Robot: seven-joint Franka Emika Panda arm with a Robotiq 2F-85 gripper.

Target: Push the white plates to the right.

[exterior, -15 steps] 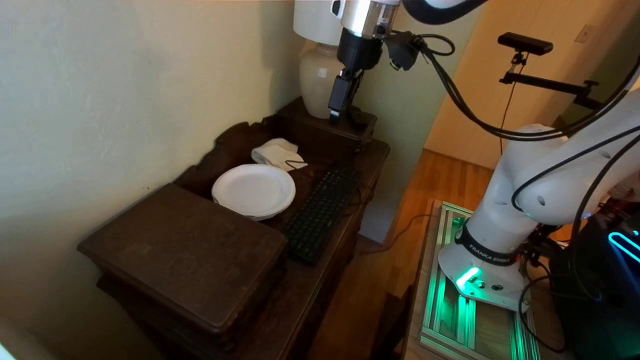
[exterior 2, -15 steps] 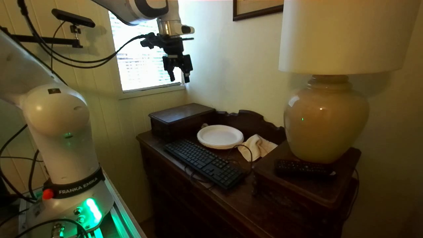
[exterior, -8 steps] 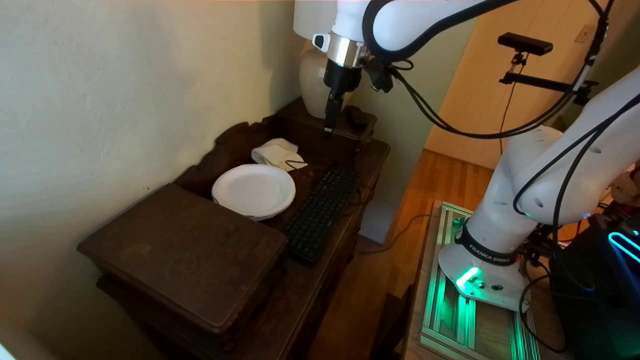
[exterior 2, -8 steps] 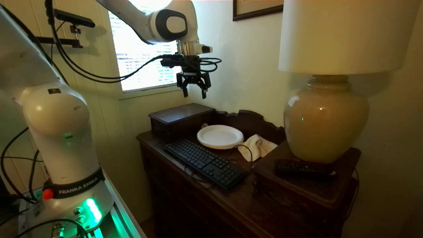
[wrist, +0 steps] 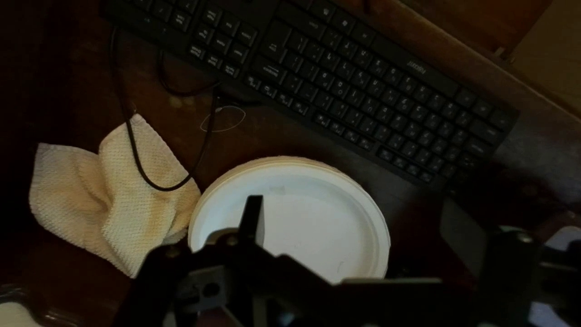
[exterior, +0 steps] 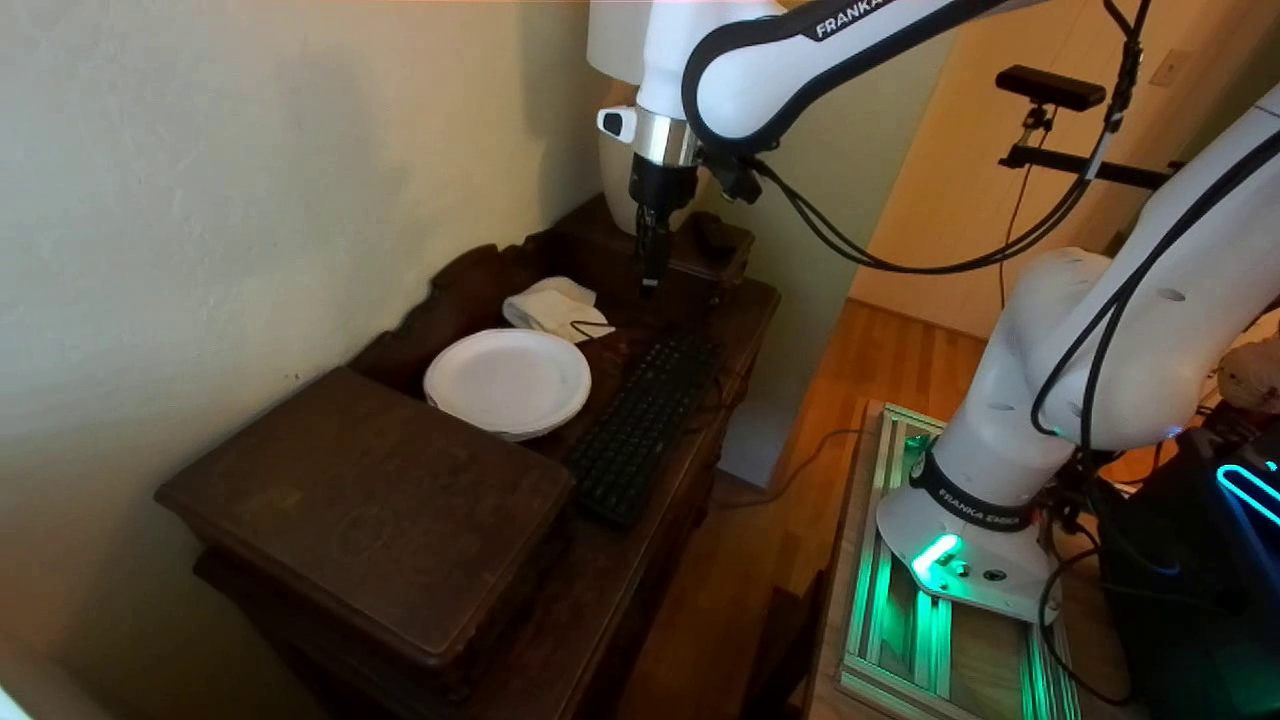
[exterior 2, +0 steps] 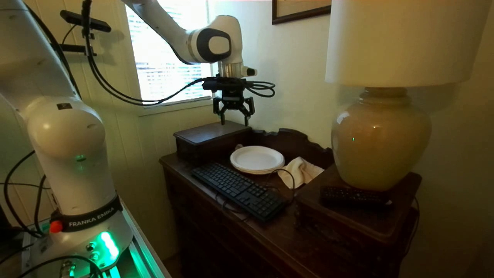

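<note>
Plates (exterior 2: 257, 159): white, round, stacked, several rims showing at the edge. Lie flat on a dark wooden dresser (exterior 2: 270, 232); near the middle of the frame in both exterior views, lower middle in the wrist view.

Gripper (exterior 2: 234, 123): black. Pointed down, fingers (wrist: 252, 218) spread wide, released. Hangs in the air above the dresser, well apart from the plates; upper middle of the frame in both exterior views. In the wrist view a finger crosses in front of the plates, its mate at the lower right.

Arm (exterior: 745, 95): white, black trim; upper right of the frame in an exterior view.

Cloth (wrist: 131, 222): cream, crumpled; just beside the plates, to their left in the wrist view.

Keyboard (exterior 2: 239, 189): black; near the plates, slanting across the upper part of the wrist view.

Cord (wrist: 168, 188): black; looped over the cloth.

Box (exterior: 370, 500): brown wood, flat top; lower left of the frame in an exterior view.

Lamp (exterior 2: 380, 143): jar-shaped base, pale shade; right side of the frame in an exterior view.

Remote control (exterior 2: 355, 196): black; in front of the lamp's base, lower right in an exterior view.
</note>
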